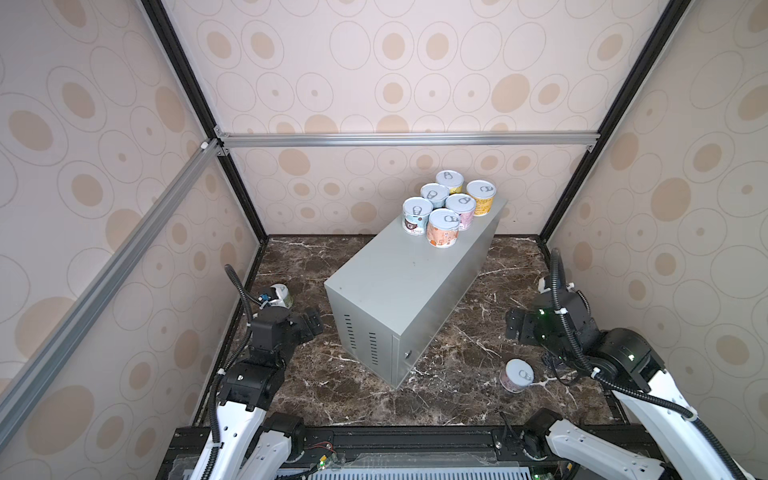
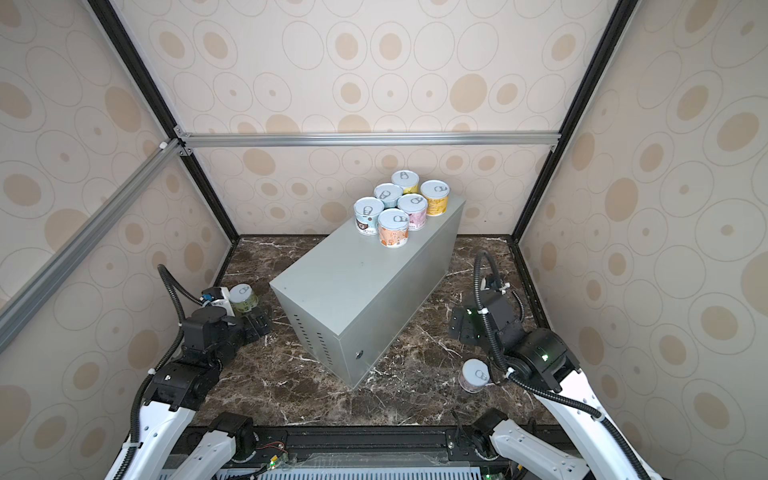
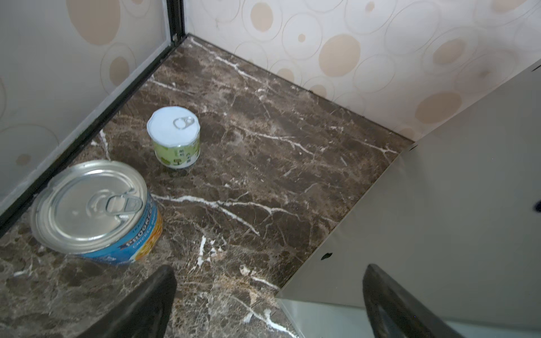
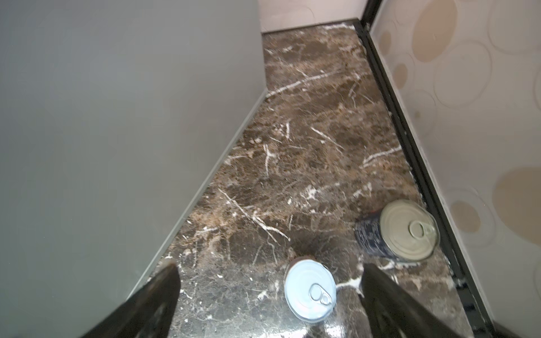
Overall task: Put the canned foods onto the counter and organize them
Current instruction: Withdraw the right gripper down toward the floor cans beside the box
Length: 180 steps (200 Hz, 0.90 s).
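Several short pastel cans (image 1: 443, 227) stand clustered on the far end of the grey counter (image 1: 399, 282), as both top views show (image 2: 393, 228). A green-labelled can (image 3: 174, 137) and a blue Progresso can (image 3: 96, 210) stand on the marble left of the counter. My left gripper (image 3: 269, 292) hangs open and empty beside the counter's near corner (image 3: 439, 204). On the right, a pink-labelled can (image 1: 517, 376) sits on the marble. My right gripper (image 4: 269, 292) is open above it, and its pale lid (image 4: 310, 291) shows between the fingers, untouched. A navy can (image 4: 398, 231) sits by the right wall.
Dark veined marble (image 1: 415, 399) surrounds the counter, with narrow lanes on both sides. Patterned walls with black rails (image 4: 409, 146) close in the left, right and back. The counter's vented end (image 1: 361, 336) faces the front. Both arms' bases sit along the front rail.
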Each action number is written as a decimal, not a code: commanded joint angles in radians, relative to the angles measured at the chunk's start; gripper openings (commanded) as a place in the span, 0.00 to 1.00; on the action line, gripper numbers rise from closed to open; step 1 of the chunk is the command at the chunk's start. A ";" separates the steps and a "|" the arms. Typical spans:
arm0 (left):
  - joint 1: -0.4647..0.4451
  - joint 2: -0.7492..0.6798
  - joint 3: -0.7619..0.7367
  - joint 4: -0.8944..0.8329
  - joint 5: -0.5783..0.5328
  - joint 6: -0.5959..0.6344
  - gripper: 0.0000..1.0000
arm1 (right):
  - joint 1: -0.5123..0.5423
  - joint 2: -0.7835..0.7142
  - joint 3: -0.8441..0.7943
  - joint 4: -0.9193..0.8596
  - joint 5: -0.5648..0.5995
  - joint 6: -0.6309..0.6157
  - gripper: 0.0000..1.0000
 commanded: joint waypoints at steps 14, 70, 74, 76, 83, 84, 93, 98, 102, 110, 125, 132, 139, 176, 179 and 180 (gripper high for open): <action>-0.002 -0.013 -0.013 -0.050 -0.058 -0.105 0.99 | 0.005 -0.031 -0.117 -0.135 0.105 0.306 0.99; -0.003 0.020 -0.103 -0.009 -0.125 -0.227 0.99 | 0.005 -0.021 -0.289 -0.158 0.080 0.494 0.99; -0.003 0.026 -0.105 -0.006 -0.127 -0.232 1.00 | 0.005 -0.022 -0.299 -0.157 0.077 0.503 0.98; -0.003 0.029 -0.107 -0.005 -0.129 -0.233 0.99 | 0.005 -0.022 -0.304 -0.157 0.075 0.507 0.99; -0.003 0.040 -0.111 0.003 -0.134 -0.240 0.99 | 0.005 -0.024 -0.321 -0.154 0.068 0.519 0.99; -0.003 0.042 -0.113 0.004 -0.135 -0.242 0.99 | 0.005 -0.024 -0.324 -0.153 0.067 0.521 0.99; -0.003 0.055 -0.119 0.017 -0.139 -0.245 0.99 | 0.005 -0.030 -0.350 -0.141 0.055 0.535 0.99; -0.003 0.062 -0.124 0.025 -0.141 -0.245 0.99 | 0.005 -0.037 -0.367 -0.126 0.046 0.538 0.99; -0.002 0.068 -0.126 0.031 -0.141 -0.245 1.00 | 0.004 -0.041 -0.381 -0.113 0.038 0.539 0.99; -0.003 0.078 -0.130 0.044 -0.143 -0.246 0.99 | 0.004 -0.055 -0.411 -0.083 0.025 0.546 0.98; -0.003 0.092 -0.139 0.069 -0.154 -0.245 0.99 | 0.002 -0.071 -0.466 -0.022 -0.001 0.552 0.99; -0.003 0.097 -0.142 0.084 -0.155 -0.242 0.99 | 0.003 -0.075 -0.486 -0.004 -0.009 0.559 0.99; -0.003 0.105 -0.144 0.097 -0.155 -0.237 0.99 | 0.004 -0.076 -0.502 0.012 -0.015 0.565 0.99; -0.003 0.154 -0.162 0.155 -0.159 -0.230 0.99 | 0.001 -0.072 -0.565 0.073 -0.021 0.590 0.99; -0.003 0.156 -0.166 0.160 -0.160 -0.231 1.00 | 0.001 -0.072 -0.568 0.080 -0.022 0.591 0.99; -0.003 0.156 -0.167 0.163 -0.160 -0.232 1.00 | 0.001 -0.073 -0.570 0.083 -0.023 0.590 0.99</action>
